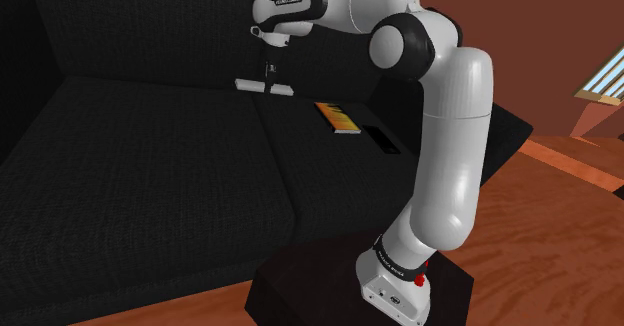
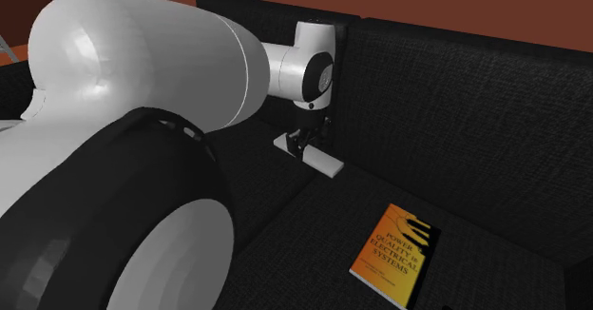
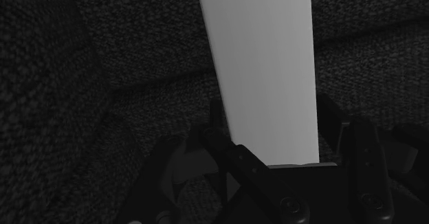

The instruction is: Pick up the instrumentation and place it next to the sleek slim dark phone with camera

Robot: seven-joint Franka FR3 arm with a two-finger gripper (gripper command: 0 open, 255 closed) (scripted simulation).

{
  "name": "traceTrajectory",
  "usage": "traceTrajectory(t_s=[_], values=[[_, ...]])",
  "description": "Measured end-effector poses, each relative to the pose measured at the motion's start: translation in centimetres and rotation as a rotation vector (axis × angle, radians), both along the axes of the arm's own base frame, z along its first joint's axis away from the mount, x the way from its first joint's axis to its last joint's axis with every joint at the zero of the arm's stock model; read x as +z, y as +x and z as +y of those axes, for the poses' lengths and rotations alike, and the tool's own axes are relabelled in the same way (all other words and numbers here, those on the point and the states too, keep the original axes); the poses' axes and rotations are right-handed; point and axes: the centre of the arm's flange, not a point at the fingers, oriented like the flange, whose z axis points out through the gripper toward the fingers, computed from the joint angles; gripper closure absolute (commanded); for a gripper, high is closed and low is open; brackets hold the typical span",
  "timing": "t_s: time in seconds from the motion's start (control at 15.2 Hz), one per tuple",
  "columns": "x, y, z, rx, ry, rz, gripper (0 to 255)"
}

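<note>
Shoulder view, arm: we see the white arm with dark joints (image 1: 452,144) rise from its black box stand (image 1: 300,296) on a reddish wood-look floor (image 1: 545,239) and reach over a black fabric sofa (image 1: 150,204).
Shoulder view, end effector: the black end effector (image 1: 270,71) points down just above the instrumentation, a flat, pale grey-white bar (image 1: 264,86).
Shoulder view, bar: it is held above the sofa seat close to the backrest.
Shoulder view, neighbours: an orange book with a dark cover patch (image 1: 337,117) lies on the seat nearer the stand, and just beside it lies the slim dark phone (image 1: 383,139), well apart from the bar.
Second exterior view, end effector: the end effector (image 2: 302,146) sits right down at the bar (image 2: 321,160), which looks raised above the seat by the backrest.
Second exterior view, book: the orange book (image 2: 396,254) lies apart from the bar, nearer the camera.
Wrist view, bar: the pale bar (image 3: 265,71) runs straight out from the end effector (image 3: 275,162) over the black weave.
End effector state: it grips the bar.
</note>
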Motion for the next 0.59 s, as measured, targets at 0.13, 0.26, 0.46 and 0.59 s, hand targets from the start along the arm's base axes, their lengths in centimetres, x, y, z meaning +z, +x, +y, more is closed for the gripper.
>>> traceTrajectory(t_s=[0.13, 0.26, 0.46, 0.59], values=[[1.1, 0.0, 0.0, 0.000, 0.000, 0.000, 255], [1.7, -0.6, -0.4, 0.000, 0.000, 0.000, 255], [1.9, -3.5, -1.8, -0.001, 0.000, 0.000, 255], [1.8, -5.9, -3.0, -0.001, 0.000, 0.000, 255]])
